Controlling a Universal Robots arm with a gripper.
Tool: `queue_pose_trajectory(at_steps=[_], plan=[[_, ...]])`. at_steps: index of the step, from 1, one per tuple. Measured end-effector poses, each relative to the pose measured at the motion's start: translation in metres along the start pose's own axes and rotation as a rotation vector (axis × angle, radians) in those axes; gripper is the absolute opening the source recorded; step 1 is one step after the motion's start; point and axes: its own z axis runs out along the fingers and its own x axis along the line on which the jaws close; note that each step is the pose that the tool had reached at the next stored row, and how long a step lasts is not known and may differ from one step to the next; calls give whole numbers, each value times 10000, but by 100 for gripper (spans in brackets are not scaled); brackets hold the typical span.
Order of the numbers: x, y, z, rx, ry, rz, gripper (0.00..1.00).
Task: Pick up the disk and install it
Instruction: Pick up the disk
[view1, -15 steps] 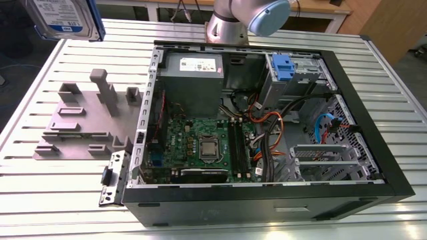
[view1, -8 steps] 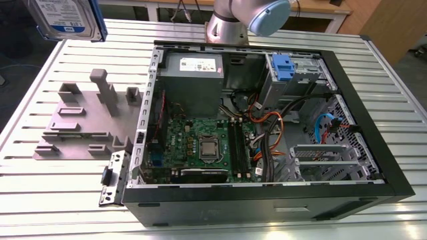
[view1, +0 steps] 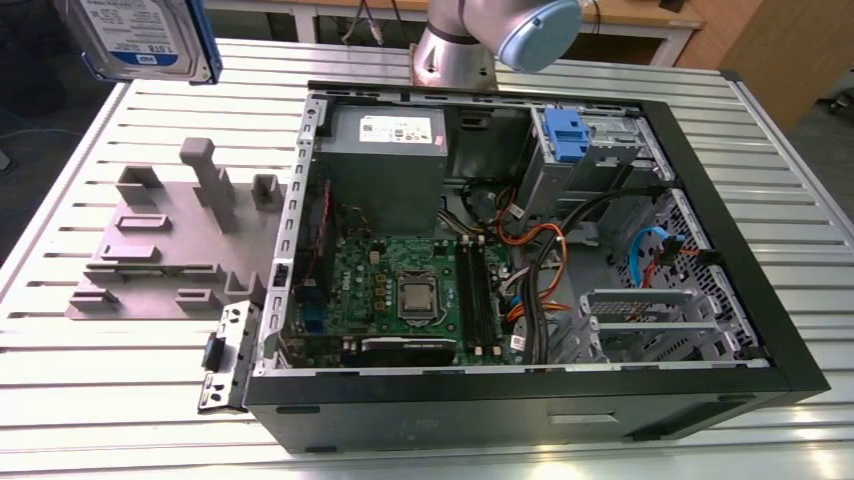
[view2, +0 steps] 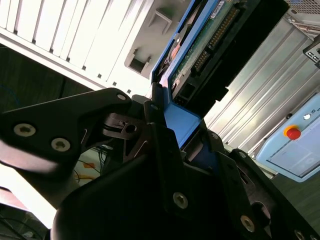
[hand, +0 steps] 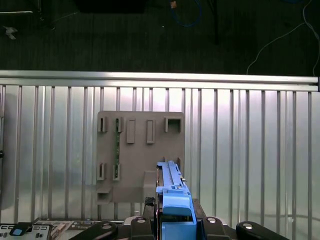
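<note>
Up close in the second wrist view we've got one gripper (view2: 182, 129) clamped on the disk (view2: 200, 45), with its black fingers (view2: 159, 131) squeezing the blue side rail. That's one disk, and in the exterior view it hangs in the air well above the slatted table (view1: 120, 380), up at the exterior view's left. Below it we count one grey holder plate (hand: 135, 155) with a bunch of upright slots. Further over sits one open computer case (view1: 534, 390), with one blue clip (view1: 566, 135) inside.
</note>
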Motion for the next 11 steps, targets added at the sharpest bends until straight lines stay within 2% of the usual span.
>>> queue_pose_trajectory(at_steps=[5,11], plan=[[11,-36,1,1,0,0,36],[85,-45,-2,-1,2,0,36]])
